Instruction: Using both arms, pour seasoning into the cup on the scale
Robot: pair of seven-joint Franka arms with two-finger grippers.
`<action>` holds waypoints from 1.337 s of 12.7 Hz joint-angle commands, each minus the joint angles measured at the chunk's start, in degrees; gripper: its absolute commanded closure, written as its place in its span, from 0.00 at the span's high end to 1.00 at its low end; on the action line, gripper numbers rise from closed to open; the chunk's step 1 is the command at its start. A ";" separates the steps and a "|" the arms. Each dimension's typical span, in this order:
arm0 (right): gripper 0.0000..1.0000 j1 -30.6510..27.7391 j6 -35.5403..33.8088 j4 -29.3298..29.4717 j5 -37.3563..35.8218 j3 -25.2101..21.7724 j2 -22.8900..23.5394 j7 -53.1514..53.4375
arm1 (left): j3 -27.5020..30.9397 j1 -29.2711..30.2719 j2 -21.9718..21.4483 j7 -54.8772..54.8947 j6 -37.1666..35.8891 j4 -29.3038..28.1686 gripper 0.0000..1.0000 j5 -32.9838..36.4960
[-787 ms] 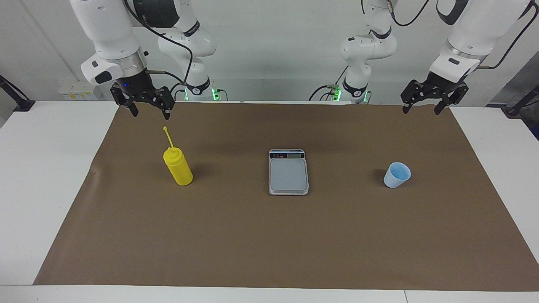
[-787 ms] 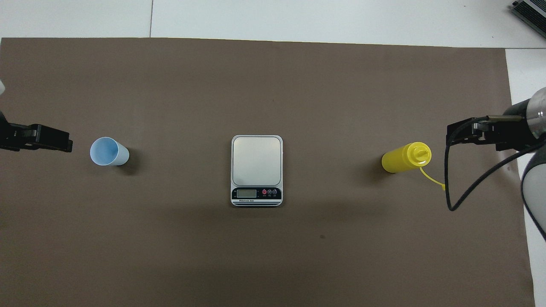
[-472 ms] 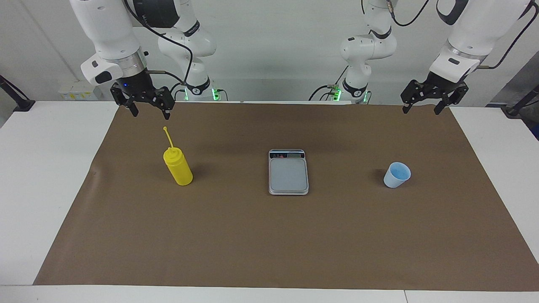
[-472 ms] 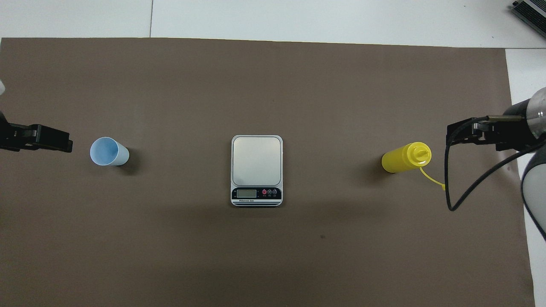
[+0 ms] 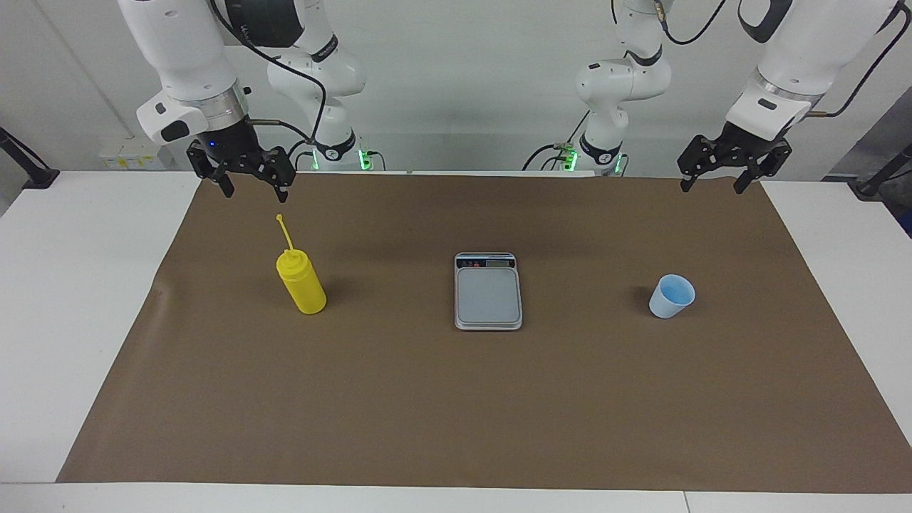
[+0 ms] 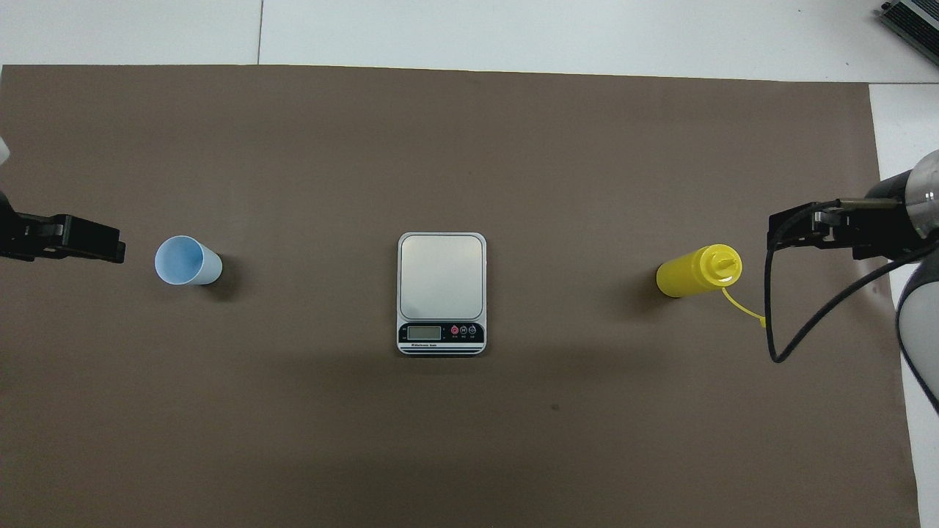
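The yellow seasoning bottle (image 5: pixel 303 285) (image 6: pixel 693 273) stands upright on the mat toward the right arm's end, its cap strap sticking out toward the robots. In the middle lies the silver scale (image 5: pixel 488 293) (image 6: pixel 441 282) with nothing on its plate. The light blue cup (image 5: pixel 671 296) (image 6: pixel 187 260) stands on the mat toward the left arm's end, apart from the scale. My right gripper (image 5: pixel 255 196) (image 6: pixel 777 231) hangs open and empty over the mat's edge by the bottle. My left gripper (image 5: pixel 712 189) (image 6: pixel 110 246) hangs open and empty over the mat's corner by the cup.
A brown mat (image 5: pixel 456 406) covers most of the white table (image 5: pixel 71 285). A black cable (image 6: pixel 777 345) loops down from the right arm close to the bottle's strap.
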 commanded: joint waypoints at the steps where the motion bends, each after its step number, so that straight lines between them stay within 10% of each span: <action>1: 1.00 -0.85 -0.19 -0.92 1.30 0.27 -0.82 -1.42 | 0.51 0.06 -1.42 0.76 0.20 -1.71 1.00 -0.44; 17: 1.00 -0.76 -0.19 -0.92 1.30 0.36 -0.82 -1.42 | 1.65 6.12 7.45 0.32 26.18 -17.76 1.00 -1.06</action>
